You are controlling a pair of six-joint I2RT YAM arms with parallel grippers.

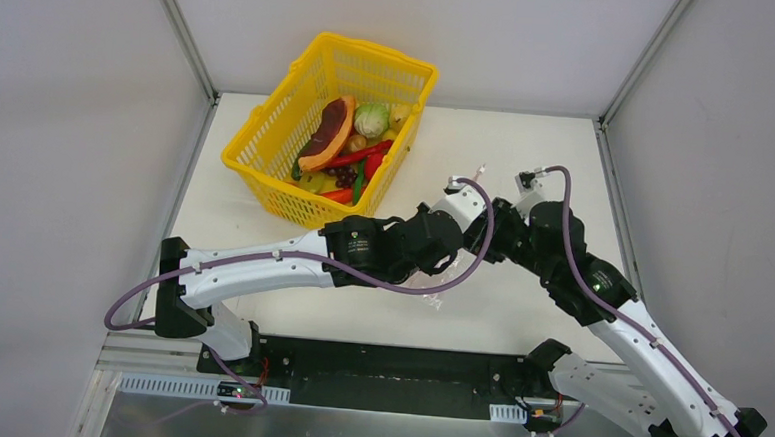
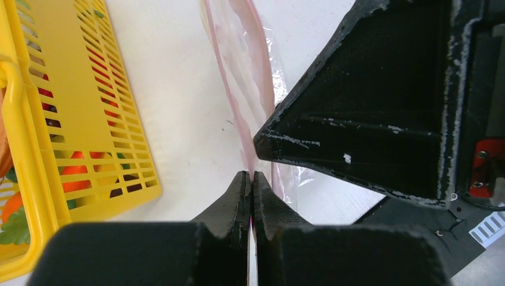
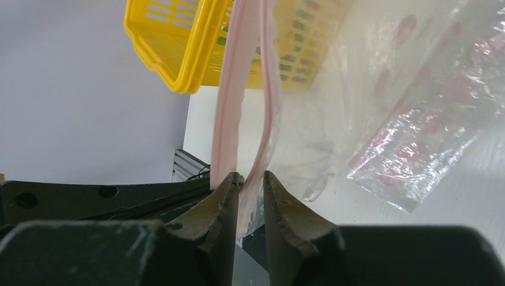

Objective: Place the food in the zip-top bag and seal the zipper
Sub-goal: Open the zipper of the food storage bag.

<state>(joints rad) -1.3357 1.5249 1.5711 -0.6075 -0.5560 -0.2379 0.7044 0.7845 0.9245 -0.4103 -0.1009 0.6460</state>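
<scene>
Pink zipper (image 3: 229, 119) strip is running straight into both sets of jaws, so the step in hand is judged to be getting the bag's mouth open. The left gripper (image 2: 251, 185) is pressing its fingers flat together on that strip. The right gripper (image 3: 250, 185), facing it closely, is holding its fingers part open around the same strip, not yet closed on it. Above the right jaws the strip is showing as two pink bands parted from each other, so the mouth is standing partly open.

The zip-top bag (image 3: 417, 119) is hanging between the two wrists over the middle of the table (image 1: 504, 315), its dotted clear film draping below them, near the yellow basket (image 1: 266, 122). The food (image 1: 342, 156) is all sitting in that basket and none is lying in the bag.

The next move is likely calling for one gripper to keep its lip lifted while the other lets go and fetches a piece, without the floppy mouth folding shut.

Counted, there is one bag, one zipper, one basket and two grippers. In the basket are one melon slice (image 1: 328, 135), one cabbage (image 1: 372, 118) and one bunch of grapes (image 1: 345, 175). The red pieces (image 1: 364, 157) seem to number at least two, though the heap is too tangled from above for a firm tally.
</scene>
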